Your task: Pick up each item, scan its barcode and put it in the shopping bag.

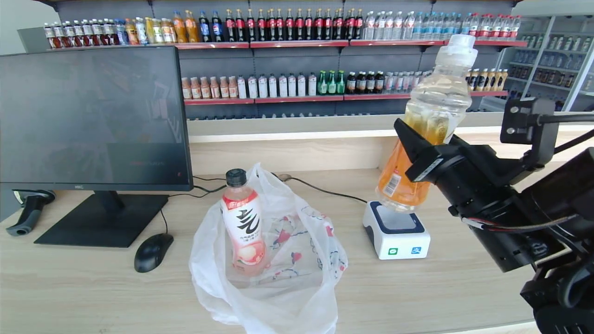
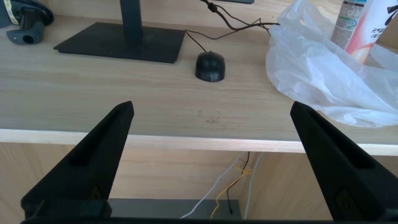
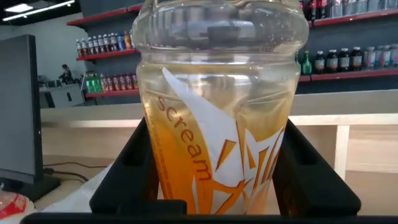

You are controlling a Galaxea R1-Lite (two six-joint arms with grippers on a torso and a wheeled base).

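My right gripper (image 1: 424,148) is shut on an orange drink bottle (image 1: 424,134) with a white cap, tilted, its base just above the white barcode scanner (image 1: 396,229) on the counter. In the right wrist view the orange drink bottle (image 3: 217,124) sits between the two black fingers (image 3: 134,168). A white plastic shopping bag (image 1: 278,273) lies open at the counter's middle, with a pink drink bottle (image 1: 242,222) standing upright inside it. My left gripper (image 2: 211,146) is open, low in front of the counter's near edge, holding nothing.
A monitor (image 1: 93,120) on a black stand occupies the left of the counter, with a black mouse (image 1: 153,252) beside the bag and a handheld scanner (image 1: 29,211) at far left. Cables run behind the bag. Drink shelves line the back wall.
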